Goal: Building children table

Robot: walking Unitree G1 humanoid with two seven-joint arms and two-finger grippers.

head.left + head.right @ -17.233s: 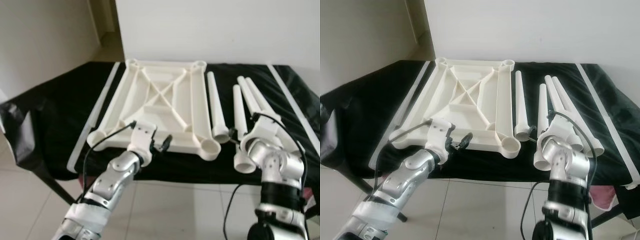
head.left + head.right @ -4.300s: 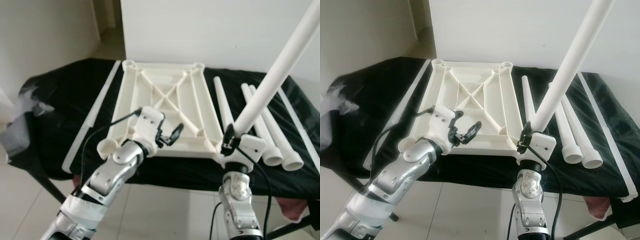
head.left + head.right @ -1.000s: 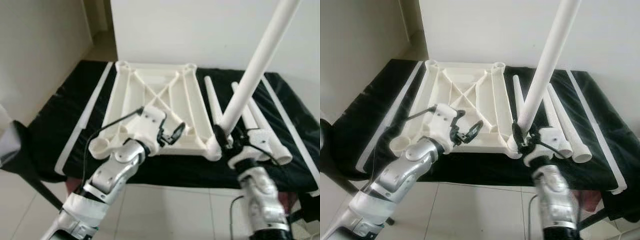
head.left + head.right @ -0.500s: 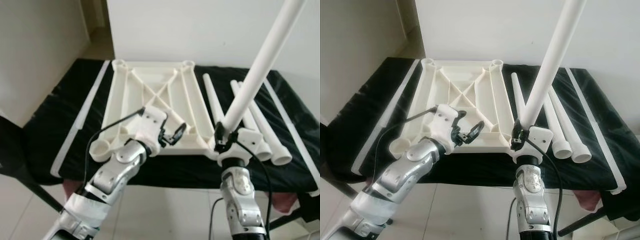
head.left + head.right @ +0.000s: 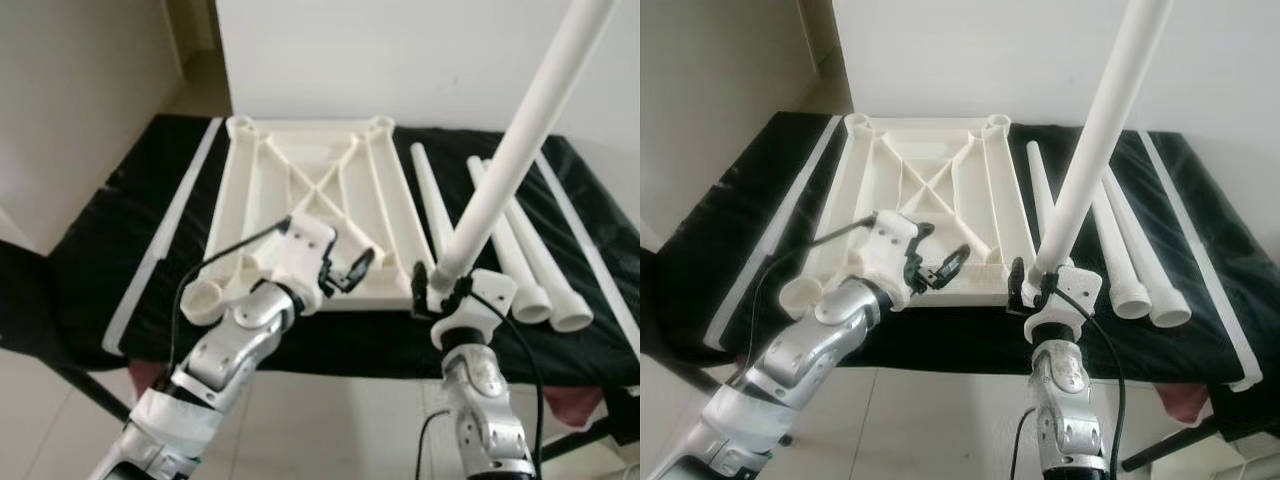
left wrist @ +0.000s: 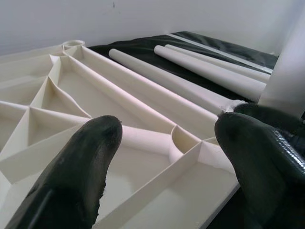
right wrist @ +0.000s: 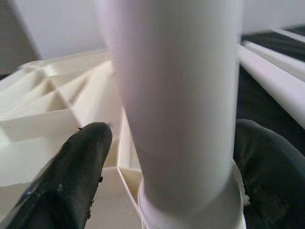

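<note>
At five o'clock on the upturned tabletop [image 5: 300, 200], the right gripper [image 5: 440, 290] stood open around a leg [image 5: 510, 150], now steeper and seated over the corner socket, so fitting looked underway; the left gripper [image 5: 345, 272] hovered open; three legs [image 5: 520, 240] lay at three o'clock.

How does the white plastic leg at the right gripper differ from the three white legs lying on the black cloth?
The white plastic leg at the right gripper stands nearly upright, tilted a little, wide end down at the upturned white tabletop's near right corner; the three legs on the cloth lie flat beside the tabletop. The right gripper's fingers bracket the standing leg; nothing touches the lying ones. All are white tapered tubes.
</note>
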